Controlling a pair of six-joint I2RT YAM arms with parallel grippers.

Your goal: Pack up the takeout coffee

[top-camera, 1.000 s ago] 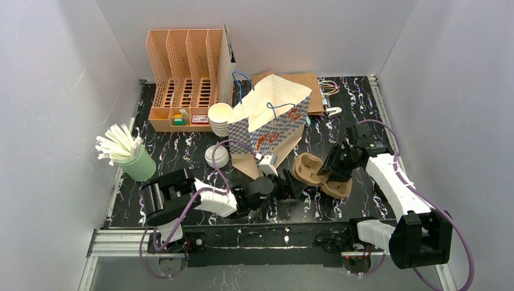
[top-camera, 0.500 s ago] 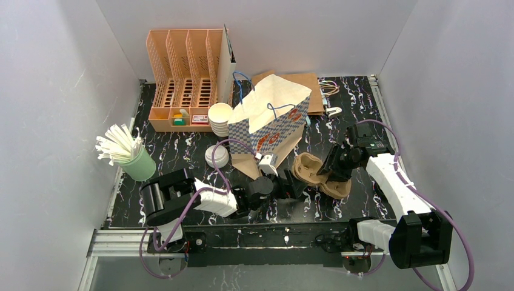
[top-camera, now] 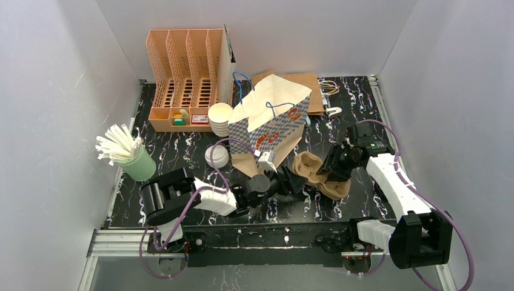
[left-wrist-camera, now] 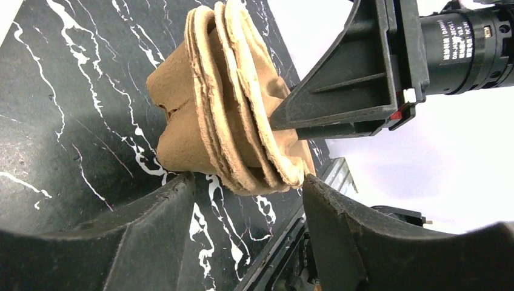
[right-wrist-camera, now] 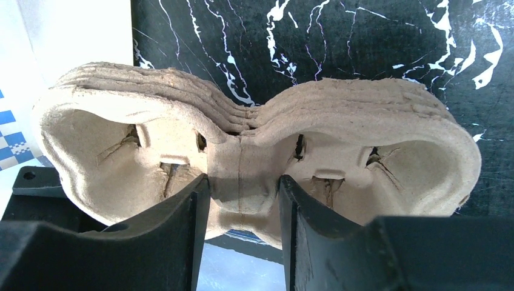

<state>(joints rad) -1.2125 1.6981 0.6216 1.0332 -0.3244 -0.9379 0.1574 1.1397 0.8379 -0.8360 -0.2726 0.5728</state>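
Near the worktop's (top-camera: 182, 154) front edge, right of centre, the nested pulp trays (top-camera: 308, 165) are pinched across their narrow waist by the right end effector (right-wrist-camera: 242, 188). The left end effector (left-wrist-camera: 245, 182), fingers spread, faces their rims edge-on, apparently not touching.

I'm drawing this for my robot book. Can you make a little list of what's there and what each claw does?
Right gripper: clamped on the middle of the tray stack, held roughly level
Left gripper: open, straddling the stack's rim
White cups: stacked beside the checked bag
Lids: piled left of the bag
Straws: in the green cup, far left
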